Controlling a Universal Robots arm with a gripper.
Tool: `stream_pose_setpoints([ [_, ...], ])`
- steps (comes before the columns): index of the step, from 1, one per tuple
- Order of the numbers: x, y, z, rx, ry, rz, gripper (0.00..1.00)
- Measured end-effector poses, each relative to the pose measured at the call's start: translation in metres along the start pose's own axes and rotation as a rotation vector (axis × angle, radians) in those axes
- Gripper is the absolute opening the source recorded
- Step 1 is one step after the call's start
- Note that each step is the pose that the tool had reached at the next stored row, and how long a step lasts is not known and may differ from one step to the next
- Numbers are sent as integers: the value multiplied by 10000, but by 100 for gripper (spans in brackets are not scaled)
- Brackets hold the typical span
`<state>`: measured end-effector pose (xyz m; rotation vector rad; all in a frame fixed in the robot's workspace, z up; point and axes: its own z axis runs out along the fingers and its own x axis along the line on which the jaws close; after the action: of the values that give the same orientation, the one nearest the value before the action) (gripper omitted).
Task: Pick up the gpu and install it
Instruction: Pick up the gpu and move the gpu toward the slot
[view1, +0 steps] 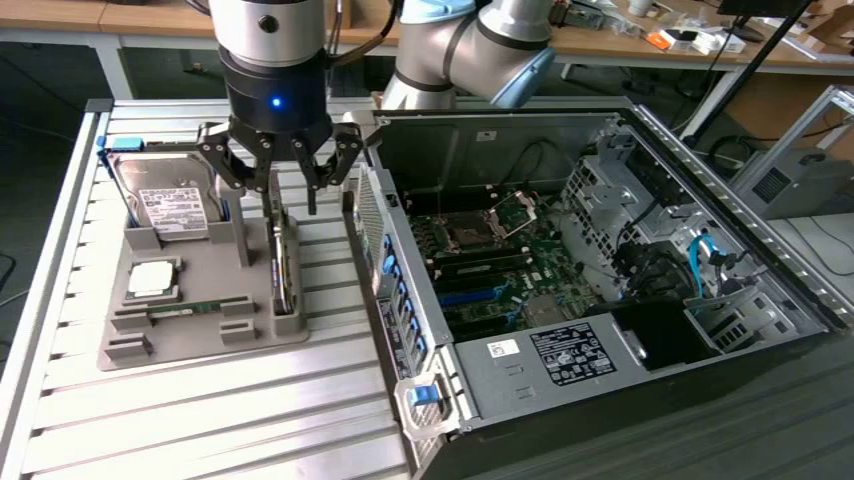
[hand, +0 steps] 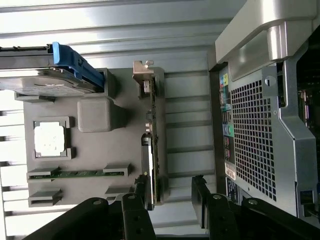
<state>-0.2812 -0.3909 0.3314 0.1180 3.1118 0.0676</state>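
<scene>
The gpu (view1: 280, 262) stands on its edge in a slot of the grey holder (view1: 200, 347), a green board with a silver bracket at one end. From the wrist camera the gpu (hand: 153, 135) is a thin strip running towards the fingers. My gripper (view1: 287, 192) hangs just above the card, open, with nothing in it. In the wrist view the gripper (hand: 170, 194) has its dark fingers (hand: 201, 196) either side of the card's near end, not touching it.
The holder (hand: 95, 150) also carries a hard drive (view1: 174, 200), a processor chip (view1: 151, 280) and a memory stick (view1: 180, 310). The open computer case (view1: 601, 250) lies on the exterior view's right, motherboard (view1: 494, 270) exposed. Its rear panel (hand: 250, 135) is close beside the card.
</scene>
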Motion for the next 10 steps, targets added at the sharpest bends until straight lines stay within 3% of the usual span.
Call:
stream_pose_setpoints([
  [10, 33, 10, 35, -1, 0, 0, 48],
])
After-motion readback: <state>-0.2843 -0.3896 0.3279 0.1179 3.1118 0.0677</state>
